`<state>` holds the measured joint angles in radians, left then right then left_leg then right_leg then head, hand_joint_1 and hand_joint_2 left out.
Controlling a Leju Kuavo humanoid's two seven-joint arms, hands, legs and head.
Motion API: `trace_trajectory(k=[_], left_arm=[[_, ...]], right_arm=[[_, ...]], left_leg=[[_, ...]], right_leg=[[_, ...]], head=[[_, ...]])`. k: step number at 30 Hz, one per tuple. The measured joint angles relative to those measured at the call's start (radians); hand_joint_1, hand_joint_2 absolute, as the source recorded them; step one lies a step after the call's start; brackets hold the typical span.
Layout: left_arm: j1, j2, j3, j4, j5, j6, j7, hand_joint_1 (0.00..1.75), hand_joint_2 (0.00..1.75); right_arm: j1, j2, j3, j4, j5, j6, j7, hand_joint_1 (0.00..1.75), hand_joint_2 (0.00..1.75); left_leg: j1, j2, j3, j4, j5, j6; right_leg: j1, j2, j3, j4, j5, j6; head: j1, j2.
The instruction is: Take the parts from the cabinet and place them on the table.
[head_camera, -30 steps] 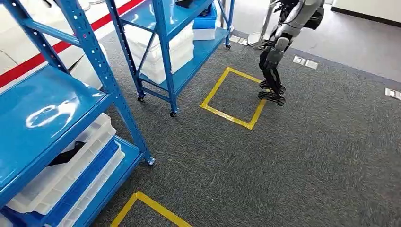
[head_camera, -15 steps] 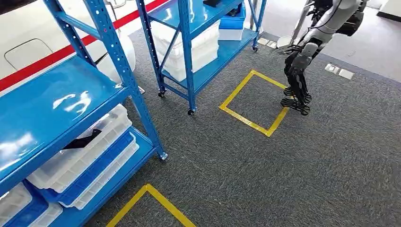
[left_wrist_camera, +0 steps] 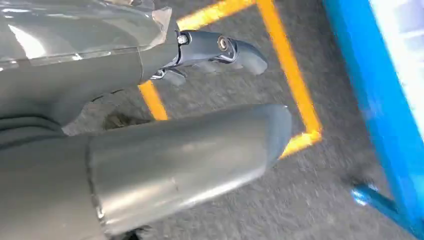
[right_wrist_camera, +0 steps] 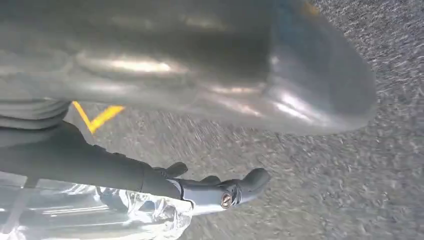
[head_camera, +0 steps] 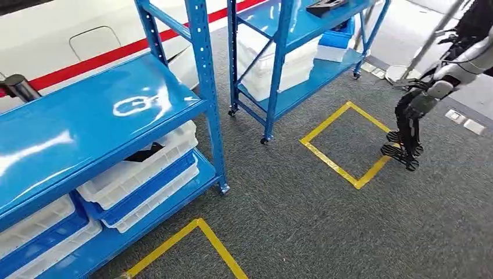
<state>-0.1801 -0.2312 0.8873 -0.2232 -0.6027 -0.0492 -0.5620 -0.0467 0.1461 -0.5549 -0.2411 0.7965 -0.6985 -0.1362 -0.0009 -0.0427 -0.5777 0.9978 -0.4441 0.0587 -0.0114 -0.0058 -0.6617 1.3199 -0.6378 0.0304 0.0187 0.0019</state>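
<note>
Approach step, both arms hanging: left robot hand (left_wrist_camera: 165, 125) and right robot hand (right_wrist_camera: 210, 100) empty, fingers loosely apart; flat black part (head_camera: 143, 153) lies on white tray in blue steel shelving cabinet (head_camera: 204, 87); next, reach in.

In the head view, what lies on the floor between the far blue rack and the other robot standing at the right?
A yellow tape square on the grey carpet, between the far blue rack and the other robot, whose feet stand at its right edge.

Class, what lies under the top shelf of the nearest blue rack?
Under the top shelf, stacked white and blue trays hold a black part. The shelf covers the trays' rear and most contents.
</note>
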Motion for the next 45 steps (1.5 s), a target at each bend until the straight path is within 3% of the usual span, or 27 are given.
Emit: trace_trajectory(k=[3,4,6,8,9,10,12,14,15,16,18,19,20,24,25,27,29,31,33,34,35,36,39,40,41,42,45], left_arm=[[0.027,-0.005,-0.001,0.004,0.0,0.008,0.016,0.0,0.0],[0.032,-0.005,-0.002,0.004,0.001,-0.008,0.025,0.0,0.0],[0.044,-0.007,-0.007,0.007,-0.014,-0.057,0.042,0.0,0.0],[0.065,-0.011,-0.032,0.013,-0.059,-0.098,0.051,0.0,0.0],[0.075,-0.015,-0.044,0.014,-0.08,-0.108,0.04,0.0,0.0],[0.081,-0.024,-0.058,0.016,-0.113,-0.102,0.028,0.0,0.0],[0.078,-0.041,-0.108,0.018,-0.169,-0.112,-0.044,0.0,0.0],[0.063,-0.05,-0.15,0.018,-0.176,-0.121,-0.103,0.0,0.0],[0.059,-0.054,-0.158,0.017,-0.177,-0.101,-0.112,0.0,0.0],[0.057,-0.055,-0.171,0.016,-0.183,-0.06,-0.118,0.0,0.0],[0.055,-0.056,-0.187,0.011,-0.184,-0.022,-0.123,0.0,0.0],[0.052,-0.056,-0.193,0.008,-0.185,-0.019,-0.124,0.0,0.0],[0.045,-0.056,-0.199,0.006,-0.185,-0.018,-0.124,0.0,0.0],[0.041,-0.058,-0.207,0.004,-0.187,-0.013,-0.127,0.0,0.0],[0.043,-0.06,-0.21,0.003,-0.188,0.0,-0.126,0.0,0.0],[0.029,-0.06,-0.214,0.002,-0.158,0.027,-0.114,0.0,0.0],[0.018,-0.057,-0.198,0.002,-0.112,0.01,-0.091,0.0,0.0],[0.016,-0.047,-0.187,0.0,-0.095,0.032,-0.073,0.0,0.0],[0.013,-0.042,-0.172,-0.002,-0.076,0.052,-0.066,0.0,0.0],[0.01,-0.04,-0.166,-0.003,-0.071,0.056,-0.066,0.0,1.75],[0.005,-0.038,-0.163,-0.005,-0.068,0.061,-0.066,0.0,1.75],[0.001,-0.037,-0.159,-0.006,-0.063,0.062,-0.067,0.0,1.75],[-0.003,-0.034,-0.145,-0.009,-0.051,0.074,-0.069,0.0,1.75],[-0.005,-0.034,-0.144,-0.01,-0.047,0.08,-0.066,0.0,1.75],[-0.009,-0.034,-0.143,-0.012,-0.042,0.086,-0.063,0.0,1.75],[-0.016,-0.034,-0.14,-0.012,-0.032,0.09,-0.056,0.0,1.75],[-0.021,-0.033,-0.125,-0.012,-0.016,0.093,-0.044,0.0,1.75]], right_arm=[[0.001,0.0,-0.046,-0.004,0.013,0.0,-0.002,0.0,0.0],[0.003,0.002,-0.056,-0.004,0.024,0.0,-0.005,0.0,0.0],[0.0,0.006,-0.073,-0.003,0.036,0.0,-0.027,0.0,0.0],[-0.005,0.015,-0.094,-0.003,0.03,0.0,-0.058,0.0,0.0],[-0.005,0.019,-0.098,-0.003,0.034,0.0,-0.071,0.0,0.0],[-0.007,0.021,-0.102,-0.003,0.042,0.0,-0.077,0.0,0.0],[-0.013,0.023,-0.109,0.0,0.066,0.0,-0.069,0.0,0.0],[-0.02,0.021,-0.118,0.001,0.067,0.0,-0.048,0.0,0.0],[-0.023,0.021,-0.123,0.002,0.065,0.0,-0.038,0.0,0.0],[-0.028,0.021,-0.127,0.004,0.071,0.0,-0.027,0.0,0.0],[-0.033,0.022,-0.13,0.005,0.078,0.0,-0.02,0.0,0.0],[-0.033,0.025,-0.133,0.005,0.079,0.0,-0.019,0.0,0.0],[-0.033,0.028,-0.134,0.007,0.081,0.0,-0.019,0.0,0.0],[-0.037,0.032,-0.136,0.008,0.081,0.0,-0.018,0.0,0.0],[-0.037,0.031,-0.136,0.009,0.082,0.0,-0.018,0.0,0.0],[-0.039,0.032,-0.136,0.01,0.094,0.003,-0.013,0.0,0.0],[-0.04,0.032,-0.136,0.013,0.112,0.01,0.001,0.0,0.0],[-0.046,0.033,-0.134,0.014,0.12,0.021,0.008,0.0,0.0],[-0.058,0.034,-0.133,0.014,0.125,0.026,0.008,0.0,0.0],[-0.064,0.034,-0.133,0.014,0.128,0.029,0.008,0.0,0.0],[-0.068,0.036,-0.133,0.016,0.128,0.029,0.011,0.0,0.0],[-0.074,0.037,-0.133,0.016,0.127,0.029,0.017,0.0,0.0],[-0.086,0.037,-0.134,0.016,0.118,0.029,0.04,0.0,0.0],[-0.085,0.038,-0.134,0.016,0.118,0.03,0.043,0.0,0.0],[-0.085,0.036,-0.134,0.016,0.114,0.03,0.043,0.0,0.0],[-0.084,0.036,-0.135,0.016,0.113,0.03,0.043,0.0,0.0],[-0.079,0.033,-0.135,0.016,0.112,0.031,0.041,0.0,0.0]], left_leg=[[0.008,-0.045,0.003,0.007,-0.003,-0.01],[0.008,-0.057,-0.004,0.013,-0.006,-0.018],[0.002,-0.073,-0.012,0.022,-0.012,-0.031],[0.006,-0.087,-0.014,0.016,-0.007,-0.041],[0.01,-0.097,-0.016,0.02,-0.008,-0.043],[0.009,-0.065,-0.02,0.032,-0.018,-0.045],[0.007,0.014,-0.083,0.156,-0.094,-0.054],[0.011,0.033,-0.163,0.308,-0.153,-0.059],[0.012,0.037,-0.176,0.332,-0.152,-0.06],[0.012,0.041,-0.162,0.305,-0.123,-0.058],[0.01,0.057,-0.072,0.141,-0.039,-0.046],[0.004,0.093,-0.027,0.063,-0.011,-0.033],[-0.009,0.138,-0.012,0.032,-0.025,-0.026],[-0.015,0.087,-0.014,0.015,-0.016,-0.015],[0.0,0.077,0.001,0.001,-0.004,-0.012],[0.001,0.053,0.0,-0.006,0.003,-0.002],[0.002,0.02,-0.001,-0.005,0.003,-0.002],[0.003,-0.006,0.001,-0.004,0.003,-0.003],[0.006,-0.034,0.004,0.0,0.001,-0.009],[0.007,-0.046,0.003,0.005,-0.001,-0.015],[0.002,-0.056,-0.004,0.015,-0.005,-0.024],[0.001,-0.067,-0.009,0.02,-0.009,-0.031],[0.008,-0.082,-0.016,0.014,-0.002,-0.044],[0.011,-0.067,-0.017,0.022,-0.009,-0.047],[0.006,-0.011,-0.03,0.054,-0.031,-0.051],[0.008,0.017,-0.062,0.119,-0.07,-0.056],[0.013,0.035,-0.172,0.331,-0.15,-0.064]], right_leg=[[-0.015,0.021,0.092,-0.224,0.111,0.044],[-0.027,0.082,0.12,-0.299,0.135,0.053],[-0.018,0.071,0.119,-0.303,0.134,0.024],[-0.013,0.057,0.126,-0.302,0.137,0.009],[-0.027,0.045,0.127,-0.306,0.141,0.0],[-0.023,0.036,0.129,-0.307,0.142,-0.003],[-0.018,0.009,0.128,-0.307,0.139,-0.015],[-0.011,-0.026,0.127,-0.306,0.136,-0.019],[-0.01,-0.038,0.127,-0.306,0.135,-0.02],[-0.009,-0.051,0.129,-0.306,0.133,-0.022],[-0.007,-0.071,0.136,-0.306,0.13,-0.024],[-0.006,-0.077,0.14,-0.307,0.128,-0.021],[0.002,-0.086,0.142,-0.306,0.123,-0.014],[0.007,-0.128,0.158,-0.319,0.12,0.005],[0.003,-0.097,0.149,-0.305,0.111,0.01],[-0.001,-0.02,0.103,-0.195,0.055,-0.002],[-0.002,-0.002,0.019,-0.032,-0.002,-0.004],[-0.004,-0.001,0.001,-0.016,0.013,0.011],[-0.013,0.007,0.064,-0.172,0.094,0.04],[-0.022,0.037,0.103,-0.266,0.134,0.053],[-0.025,0.074,0.112,-0.303,0.139,0.051],[-0.019,0.058,0.11,-0.305,0.142,0.029],[-0.015,0.04,0.117,-0.304,0.147,0.007],[-0.025,0.03,0.119,-0.307,0.15,-0.001],[-0.021,0.023,0.121,-0.308,0.148,-0.008],[-0.019,0.012,0.121,-0.308,0.147,-0.017],[-0.012,-0.023,0.12,-0.308,0.143,-0.023]], head=[[0.0,0.0],[0.003,0.0],[0.001,0.0],[0.0,0.0],[0.001,0.0],[0.001,0.0],[-0.013,0.0],[-0.012,0.0],[-0.012,0.0],[-0.012,0.0],[-0.012,0.0],[-0.013,0.0],[-0.011,0.0],[-0.012,0.0],[-0.011,0.0],[-0.009,0.0],[-0.006,0.0],[-0.006,0.0],[-0.006,0.0],[-0.006,0.0],[-0.004,0.0],[-0.005,0.0],[-0.006,0.0],[-0.005,0.0],[-0.008,0.0],[-0.013,0.0],[-0.013,0.0]])
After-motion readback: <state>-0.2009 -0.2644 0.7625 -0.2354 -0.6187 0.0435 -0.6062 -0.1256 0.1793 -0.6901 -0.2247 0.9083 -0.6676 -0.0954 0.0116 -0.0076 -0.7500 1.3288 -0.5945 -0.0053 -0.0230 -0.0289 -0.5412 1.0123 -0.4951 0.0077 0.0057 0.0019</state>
